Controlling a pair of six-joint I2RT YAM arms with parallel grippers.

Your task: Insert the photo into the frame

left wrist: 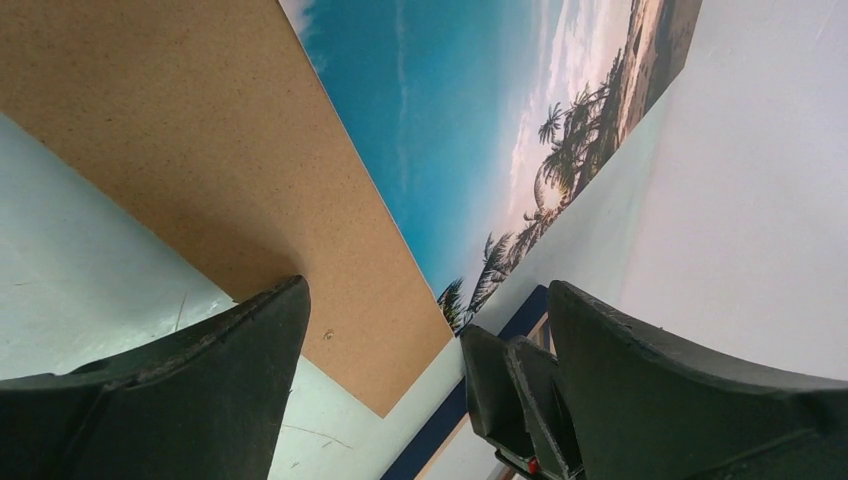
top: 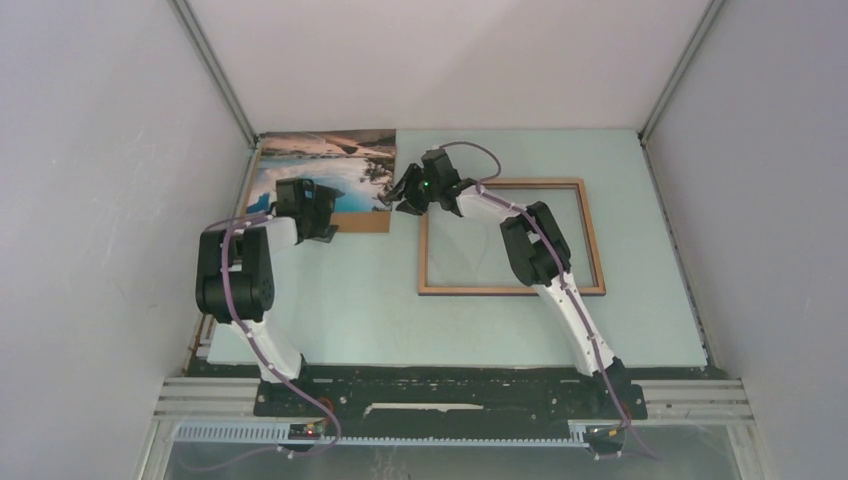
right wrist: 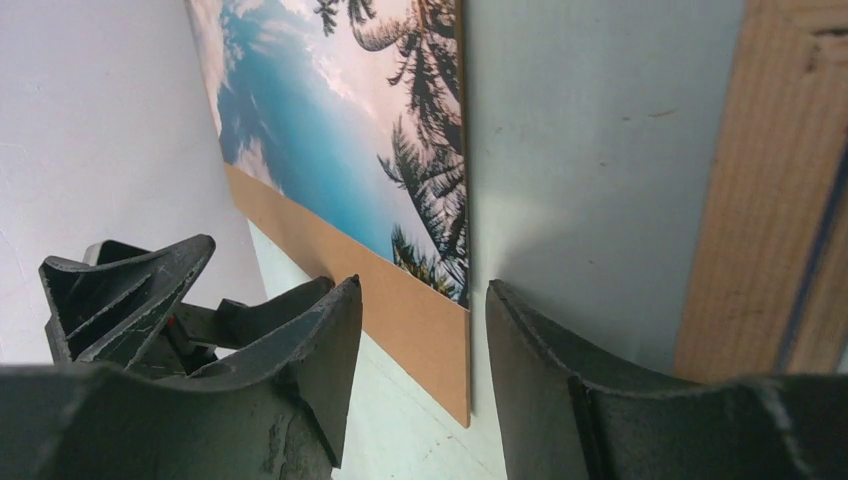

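Observation:
The photo (top: 325, 165), a print of turquoise water and dark trees, lies at the back left on a brown backing board (top: 362, 222). The frame (top: 510, 290), light wood side up, lies flat at centre right. My left gripper (top: 322, 234) is open over the board's near edge, nothing between its fingers; its view shows the photo (left wrist: 450, 120), the board (left wrist: 200, 130) and the frame's navy edge (left wrist: 450, 420). My right gripper (top: 390, 198) is open at the photo's right edge. In its view the board's corner (right wrist: 440, 340) lies just ahead of the open jaws, untouched, with the photo (right wrist: 330, 130) beyond.
White walls close in on the pale green table (top: 350, 310) at the left, back and right. The photo and board sit tight against the left wall. The right gripper's fingers (left wrist: 500, 390) show in the left wrist view, close beside the left gripper.

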